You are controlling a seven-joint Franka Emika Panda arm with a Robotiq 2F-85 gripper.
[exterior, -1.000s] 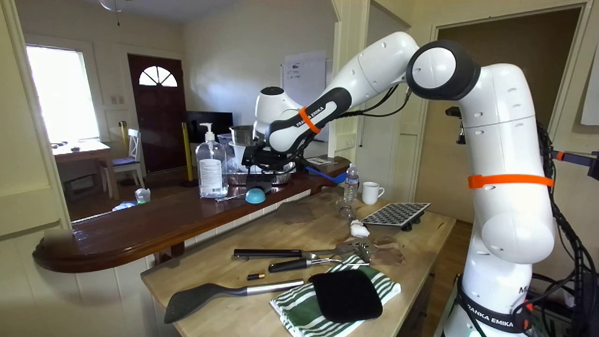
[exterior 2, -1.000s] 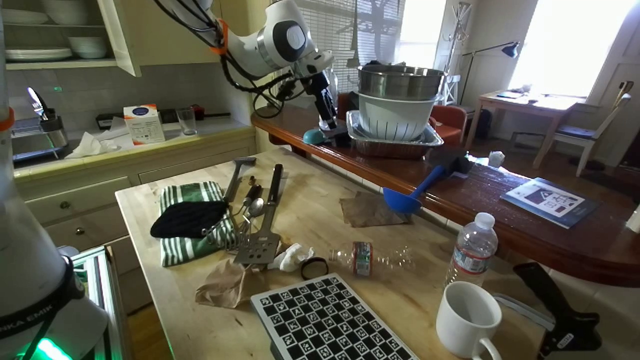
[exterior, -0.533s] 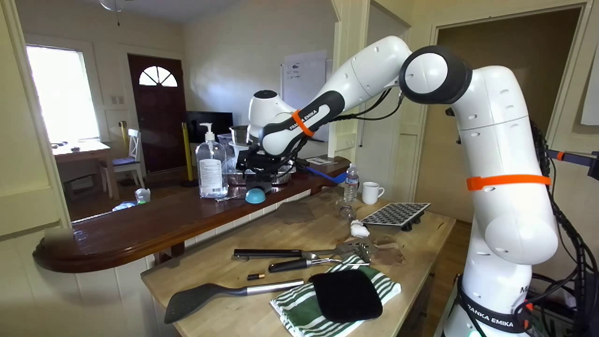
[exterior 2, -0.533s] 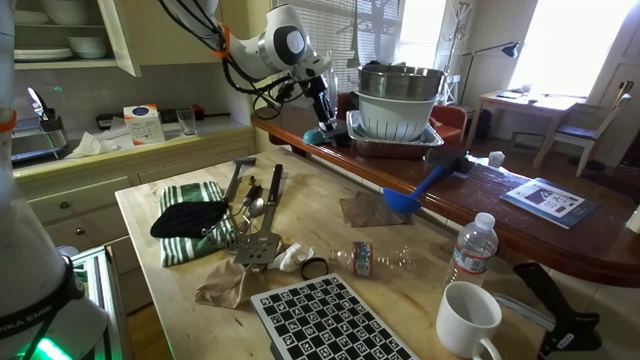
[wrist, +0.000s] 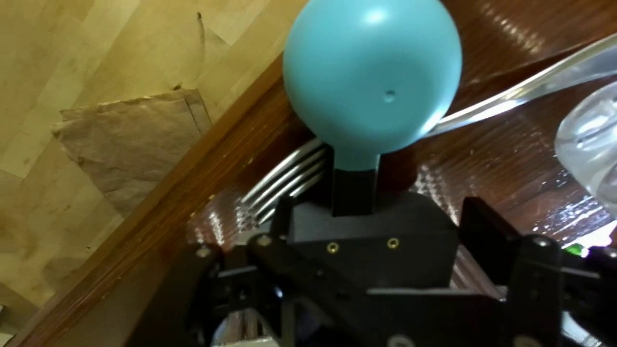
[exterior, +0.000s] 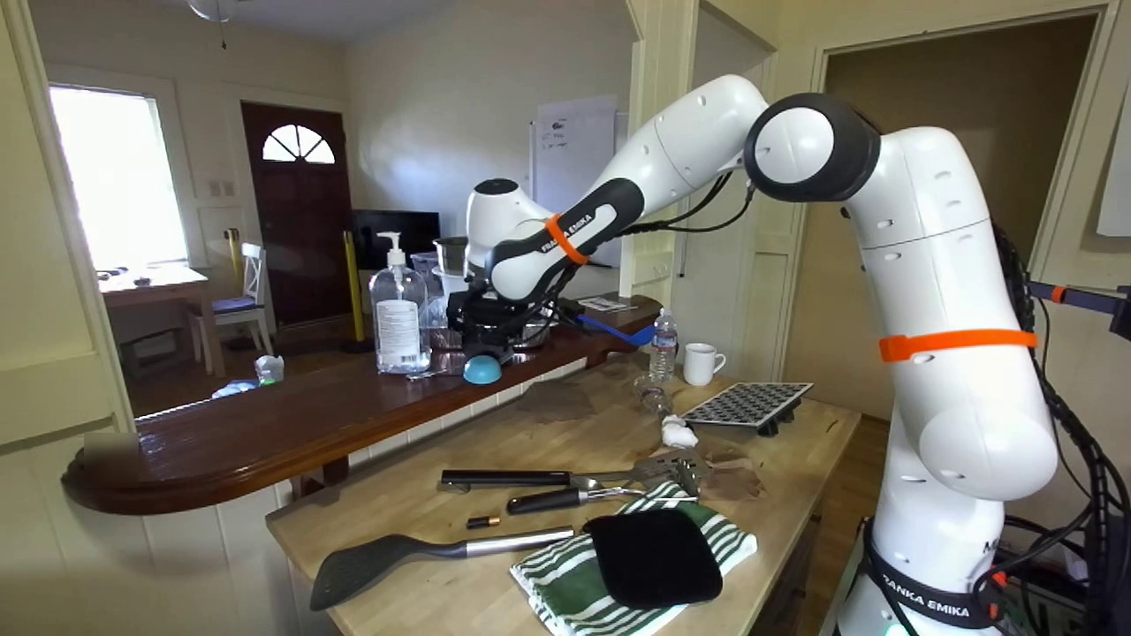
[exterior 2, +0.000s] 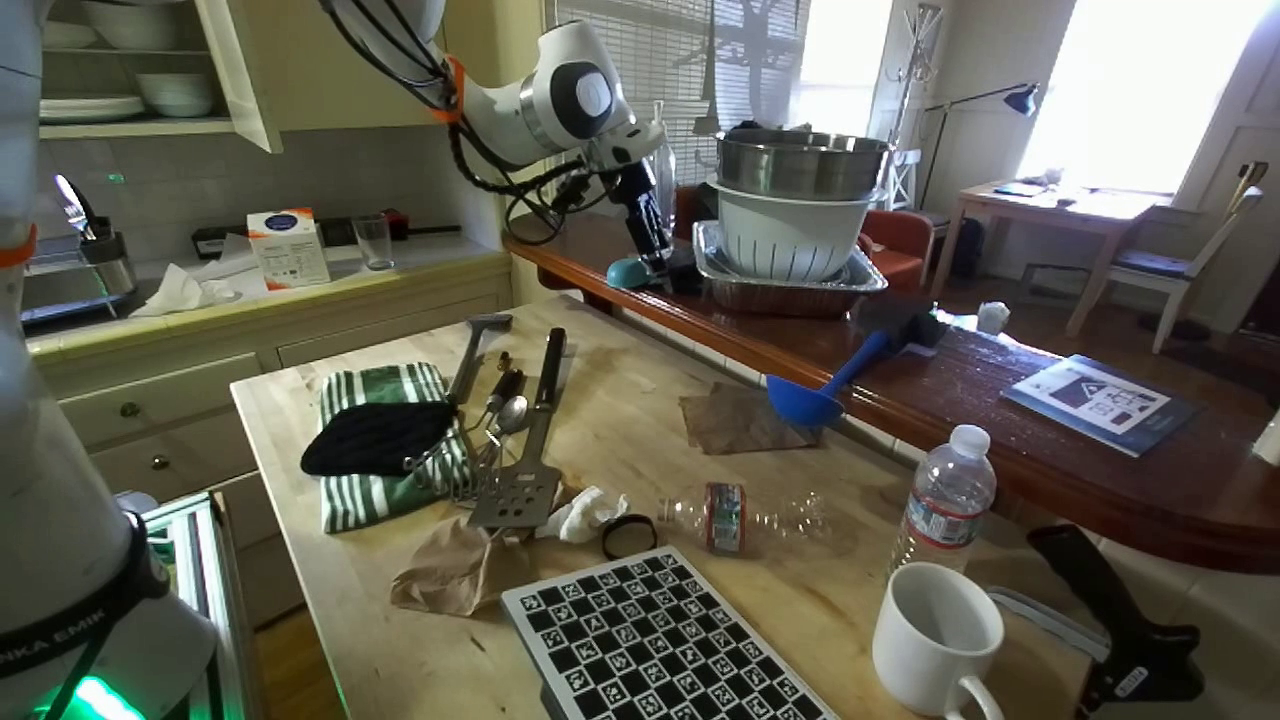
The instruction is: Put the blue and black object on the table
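Observation:
The blue and black object lies on the dark counter; its rounded light-blue part (wrist: 371, 77) fills the top middle of the wrist view, with its black part between my fingers. The light-blue part shows in both exterior views (exterior: 482, 370) (exterior 2: 628, 273), its black part mostly hidden by or merging with the gripper. My gripper (wrist: 385, 224) is open, pointing down, one finger on each side of the black part; a gap shows at the right finger. It also shows in both exterior views (exterior: 484, 340) (exterior 2: 662, 262). The pale-wood table (exterior: 495, 437) (exterior 2: 630, 375) stands lower, beside the counter.
On the dark glossy counter (exterior: 265, 433) stand a pump bottle (exterior: 399, 309), a foil tray (exterior 2: 800, 297) with a white colander (exterior 2: 795, 235), and a fork (wrist: 289, 178). The table holds utensils, a striped towel (exterior 2: 350, 505), bottles, a white mug (exterior 2: 925, 640) and a patterned board (exterior 2: 660, 620).
The arm has lowered a little, bringing the gripper down over the black part. The blue and black object has not moved.

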